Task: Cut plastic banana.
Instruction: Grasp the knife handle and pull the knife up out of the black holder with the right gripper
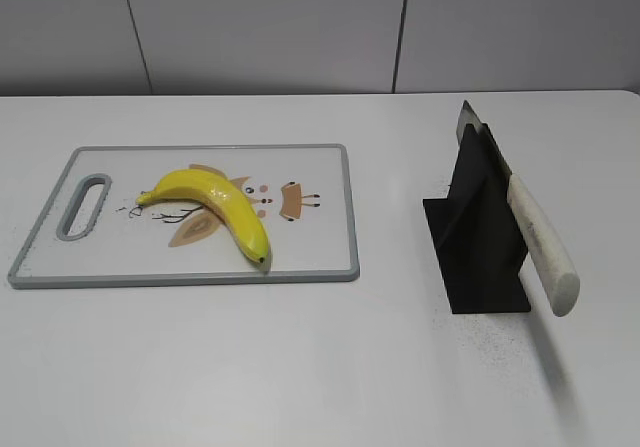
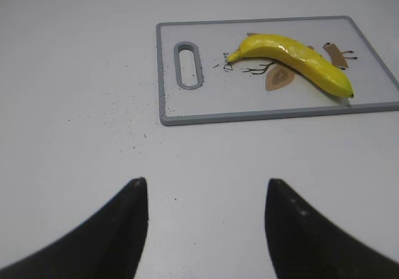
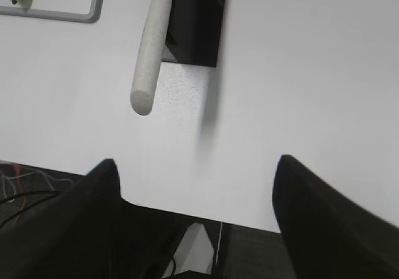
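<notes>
Banana (image 1: 215, 210): whole, lying curved on the board (image 1: 320, 257), stem end toward the handle slot (image 1: 85, 207), blossom tip right near the board's front edge.
Board: sits on the left half of the white surface (image 1: 300, 367), long edges running left to right, grey rim all round, some brown printed art under the banana.
Knife (image 1: 535, 237): parked in a black stand (image 1: 480, 257) well to the right of the board, blade up and back, pale handle sticking out toward the front past the stand's base.
Gap: a bare strip of surface between the board's right edge and the stand.
Front room: wide stretch of surface in front of both board and stand, just a few dark specks on it.
Left pincer (image 2: 206, 229): spread wide, holding nothing, hovering over bare surface in front of the board's handle end.
Right pincer (image 3: 196, 216): also spread, nothing in it, back at the surface's front edge, with the knife handle ahead of it and apart.
</notes>
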### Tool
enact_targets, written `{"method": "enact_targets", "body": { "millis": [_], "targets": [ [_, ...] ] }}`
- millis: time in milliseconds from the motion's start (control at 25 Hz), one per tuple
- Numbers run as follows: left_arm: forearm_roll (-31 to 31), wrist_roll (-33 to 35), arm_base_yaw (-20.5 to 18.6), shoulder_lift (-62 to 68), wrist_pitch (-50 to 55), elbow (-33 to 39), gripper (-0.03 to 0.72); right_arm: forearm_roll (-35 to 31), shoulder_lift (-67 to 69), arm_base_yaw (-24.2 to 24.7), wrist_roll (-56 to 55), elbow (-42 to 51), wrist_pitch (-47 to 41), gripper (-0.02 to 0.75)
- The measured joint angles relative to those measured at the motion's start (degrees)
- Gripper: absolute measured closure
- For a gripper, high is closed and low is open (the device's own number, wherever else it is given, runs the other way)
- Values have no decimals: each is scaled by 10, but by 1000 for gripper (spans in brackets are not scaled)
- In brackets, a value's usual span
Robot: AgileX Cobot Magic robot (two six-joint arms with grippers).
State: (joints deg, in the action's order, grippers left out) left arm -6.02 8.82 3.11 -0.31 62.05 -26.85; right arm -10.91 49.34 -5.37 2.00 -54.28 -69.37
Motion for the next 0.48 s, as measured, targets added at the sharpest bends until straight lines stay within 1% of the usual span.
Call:
{"method": "enact_targets", "body": {
  "millis": [160, 280, 360, 480],
  "targets": [
    [0, 0, 0, 0, 0, 0, 107, -22, 83, 0, -1, -14, 0, 170],
    [0, 0, 0, 0, 0, 0, 107, -36, 129, -8, -1, -18, 5, 204],
    [0, 0, 0, 0, 0, 0, 107, -38, 154, -32, -3, -18, 23, 232],
    [0, 0, 0, 0, 0, 0, 107, -27, 189, -92, -38, -20, 64, 255]
  ]
}}
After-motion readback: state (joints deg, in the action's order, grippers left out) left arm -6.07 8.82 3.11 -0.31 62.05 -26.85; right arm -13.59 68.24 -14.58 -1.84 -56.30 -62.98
